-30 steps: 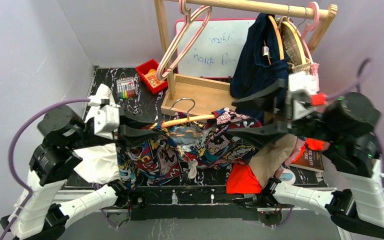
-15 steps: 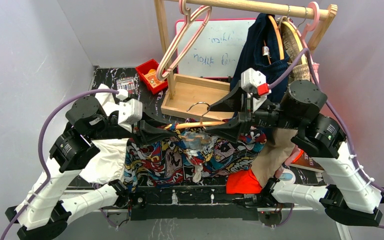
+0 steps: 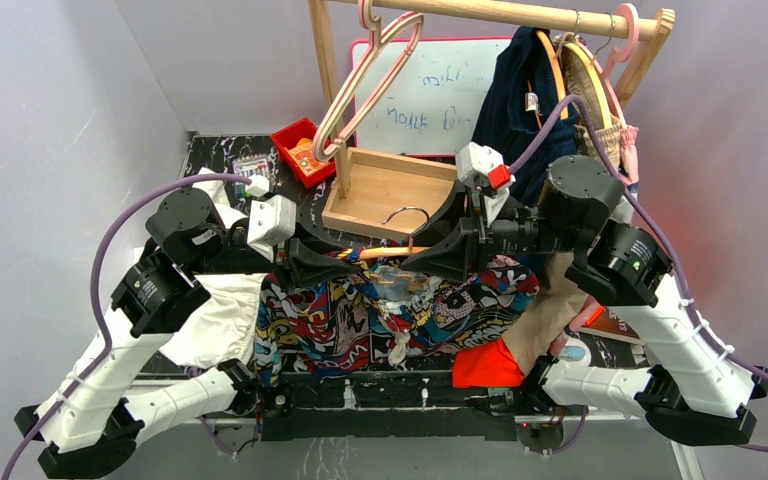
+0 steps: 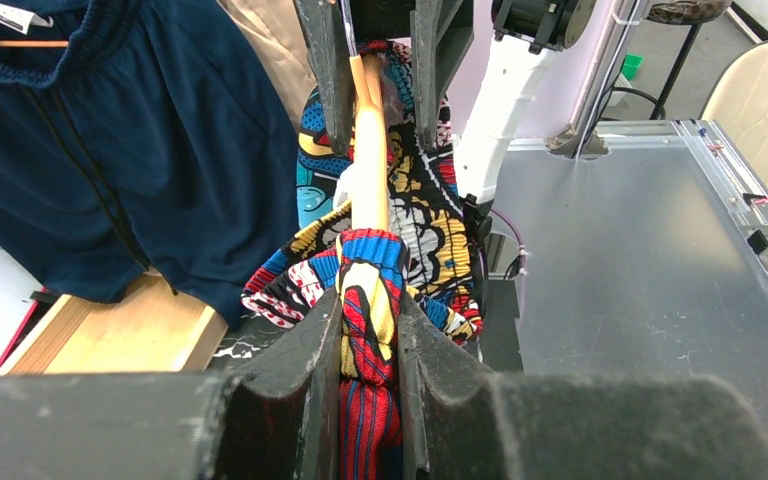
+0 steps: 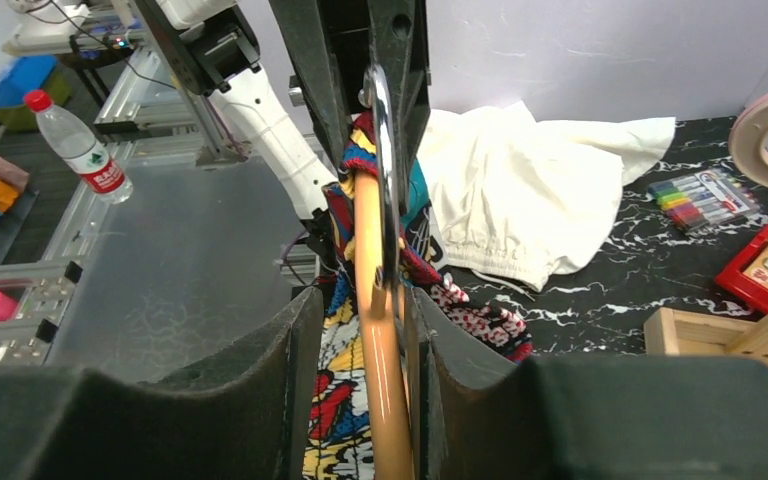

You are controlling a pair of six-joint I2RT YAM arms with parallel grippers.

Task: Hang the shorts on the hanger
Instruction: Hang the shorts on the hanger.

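The comic-print shorts (image 3: 360, 320) hang bunched below the light-orange hanger (image 3: 385, 250), which is held level above the table's front. My left gripper (image 3: 322, 268) is shut on the shorts' red, blue and yellow waistband (image 4: 370, 300) at the hanger's left end. In the left wrist view the hanger bar (image 4: 368, 150) runs straight away from my left gripper (image 4: 368, 305). My right gripper (image 3: 425, 262) faces it from the right. In the right wrist view the hanger (image 5: 380, 400) lies between that gripper's (image 5: 362, 300) fingers, against the right finger, with a gap on the left. The silver hook (image 5: 384, 150) stands just ahead.
A white cloth (image 3: 210, 325) lies at the left. A wooden tray (image 3: 390, 190), a red box (image 3: 300, 150) and markers (image 3: 252, 170) sit behind. A rack holds pink hangers (image 3: 370, 80) and a navy garment (image 3: 515, 120). An orange cloth (image 3: 485, 362) lies front right.
My right arm has swung left onto the hanger and its jaws have narrowed around the bar. The left arm has shifted right, carrying shorts and hanger.
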